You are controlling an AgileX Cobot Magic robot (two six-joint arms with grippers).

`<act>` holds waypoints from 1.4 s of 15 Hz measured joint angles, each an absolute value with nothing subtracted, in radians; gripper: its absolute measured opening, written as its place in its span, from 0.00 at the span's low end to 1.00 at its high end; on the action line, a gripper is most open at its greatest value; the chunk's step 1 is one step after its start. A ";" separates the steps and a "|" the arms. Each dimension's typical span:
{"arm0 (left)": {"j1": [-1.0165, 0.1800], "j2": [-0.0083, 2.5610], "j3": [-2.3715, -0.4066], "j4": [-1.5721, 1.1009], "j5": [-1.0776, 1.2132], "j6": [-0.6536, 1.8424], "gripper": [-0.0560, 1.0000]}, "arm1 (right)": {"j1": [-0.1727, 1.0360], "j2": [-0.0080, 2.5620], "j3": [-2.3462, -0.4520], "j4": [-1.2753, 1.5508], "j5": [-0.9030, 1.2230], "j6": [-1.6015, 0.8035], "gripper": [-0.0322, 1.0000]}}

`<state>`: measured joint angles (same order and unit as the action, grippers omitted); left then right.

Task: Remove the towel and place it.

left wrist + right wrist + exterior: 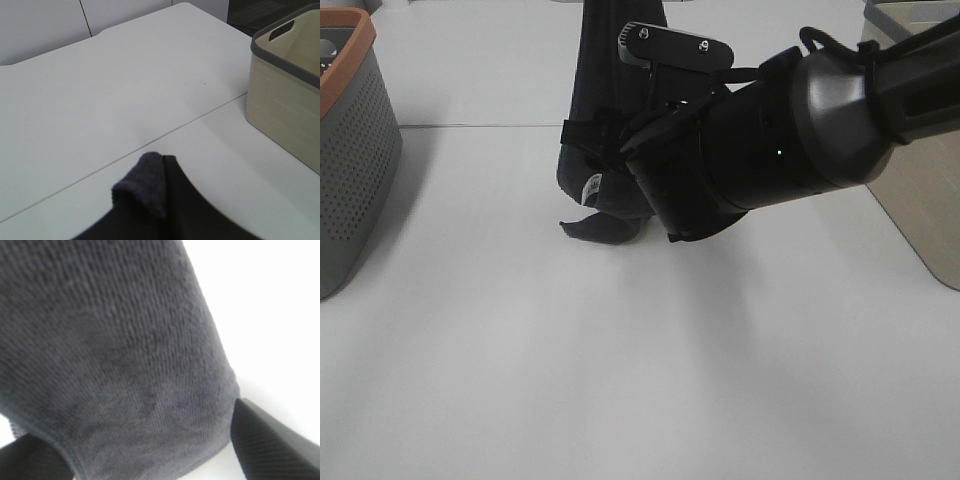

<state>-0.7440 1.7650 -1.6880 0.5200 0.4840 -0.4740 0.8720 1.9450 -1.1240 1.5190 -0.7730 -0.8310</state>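
The towel [605, 110], dark navy terry, hangs from above the top edge of the exterior high view. Its lower end rests crumpled on the white table [620, 350], with a small white tag [592, 187] showing. My right gripper [605, 150] reaches in from the right and is open. In the right wrist view the towel [115, 350] fills the space between the gripper's [150, 455] two fingertips [270, 440]. In the left wrist view a towel corner [145, 187] pokes up from my left gripper's dark jaws, which seem shut on it high above the table.
A grey perforated basket with an orange rim [350, 150] stands at the left edge. A beige bin with a grey rim [920, 200] stands at the right and also shows in the left wrist view [285, 95]. A seam crosses the table [75, 100].
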 joint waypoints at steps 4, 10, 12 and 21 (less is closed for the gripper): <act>-0.744 1.765 -1.688 0.573 0.484 -0.489 0.05 | 0.872 1.946 -1.124 1.639 -0.763 -0.990 0.77; -0.744 1.765 -1.688 0.599 0.484 -0.505 0.05 | 0.872 1.981 -1.124 1.672 -0.745 -1.081 0.59; -0.744 1.765 -1.688 0.599 0.484 -0.505 0.05 | 0.872 2.003 -1.124 1.676 -0.743 -1.081 0.39; -0.700 1.740 -1.688 0.520 0.484 -0.539 0.05 | 0.872 1.912 -1.126 1.748 -0.628 -1.505 0.05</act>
<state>-0.7000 1.7400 -1.6880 0.5200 0.4840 -0.5390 0.8720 1.9120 -1.1260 1.7480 -0.6280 -1.5050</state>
